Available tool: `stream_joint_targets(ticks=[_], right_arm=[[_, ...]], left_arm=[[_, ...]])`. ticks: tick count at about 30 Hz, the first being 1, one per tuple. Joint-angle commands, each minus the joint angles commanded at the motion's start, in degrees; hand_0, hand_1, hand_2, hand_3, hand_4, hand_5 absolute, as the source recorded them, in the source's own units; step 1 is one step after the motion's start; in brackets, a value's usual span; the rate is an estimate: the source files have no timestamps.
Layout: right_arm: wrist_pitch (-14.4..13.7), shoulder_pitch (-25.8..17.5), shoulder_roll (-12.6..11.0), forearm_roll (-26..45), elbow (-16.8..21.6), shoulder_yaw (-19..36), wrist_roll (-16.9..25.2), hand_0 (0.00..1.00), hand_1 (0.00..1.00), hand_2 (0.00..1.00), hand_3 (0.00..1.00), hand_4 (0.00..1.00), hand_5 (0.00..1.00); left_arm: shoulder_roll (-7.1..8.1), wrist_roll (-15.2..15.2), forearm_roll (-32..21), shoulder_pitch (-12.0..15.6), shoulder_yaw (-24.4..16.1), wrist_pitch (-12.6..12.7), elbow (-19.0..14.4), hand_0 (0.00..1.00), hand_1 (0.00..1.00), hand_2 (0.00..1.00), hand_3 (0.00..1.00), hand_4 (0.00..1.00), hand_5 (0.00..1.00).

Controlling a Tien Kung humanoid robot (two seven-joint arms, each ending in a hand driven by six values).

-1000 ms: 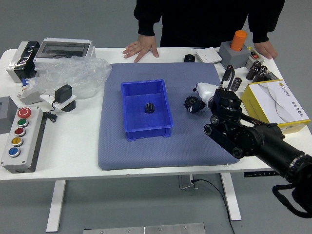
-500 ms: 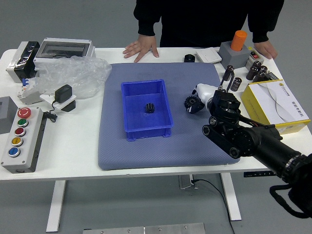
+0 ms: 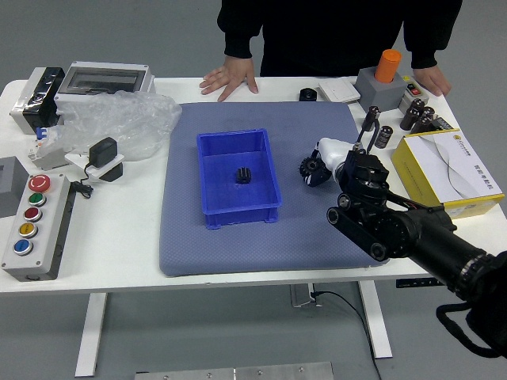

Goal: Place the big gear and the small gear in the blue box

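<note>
My right hand point(image 3: 333, 161), black with a white section, reaches in from the right and is at the big dark gear point(image 3: 312, 169), overlapping its right side. The gear lies on the blue-grey mat, to the right of the blue box point(image 3: 272, 179). Whether the hand has hold of it cannot be made out. Inside the box, the small black gear point(image 3: 244, 175) rests on the floor near the middle. The left hand is out of view.
A person stands at the far side, one hand flat on the table, the other by the orange-topped grey block point(image 3: 369, 89). A yellow-and-white carton point(image 3: 451, 170) stands right, near my arm. Plastic wrap point(image 3: 119, 127) and a button panel point(image 3: 36, 229) are on the left.
My right hand has hardly moved, and still overlaps the big gear's right side. The gear, the box and the person's hands have stayed in place.
</note>
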Motion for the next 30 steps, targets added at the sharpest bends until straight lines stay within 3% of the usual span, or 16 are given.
stream_joint_targets(ticks=[9, 10, 20, 30], right_arm=[[-1.94, -0.17, 0.07, -0.18, -0.26, 0.32, 0.23, 0.691, 0.535, 0.581, 0.638, 0.623, 0.155], [-2.07, -0.16, 0.06, -0.18, -0.24, 0.42, 0.19, 0.68, 0.527, 0.554, 0.627, 0.68, 0.082], [-2.81, -0.17, -0.6, -0.66, 0.58, 2.0, -0.39, 0.677, 0.523, 0.55, 0.624, 0.703, 0.059], [-2.38, -0.38, -3.12, -3.98, 5.53, 5.84, -2.75, 0.671, 0.525, 0.549, 0.627, 0.718, 0.046]], left_arm=[[0.05, 0.0, -0.03, 0.01, 0.1, 0.02, 0.0, 0.811, 0.79, 0.8, 0.831, 0.627, 0.282], [0.05, 0.0, -0.05, 0.02, 0.11, 0.02, 0.0, 0.811, 0.789, 0.799, 0.831, 0.627, 0.284], [0.09, -0.04, -0.22, 0.0, 0.15, 0.06, 0.0, 0.811, 0.789, 0.799, 0.831, 0.628, 0.287], [0.26, -0.09, -0.64, 0.04, 0.3, 0.15, 0.0, 0.81, 0.788, 0.799, 0.831, 0.631, 0.291]])
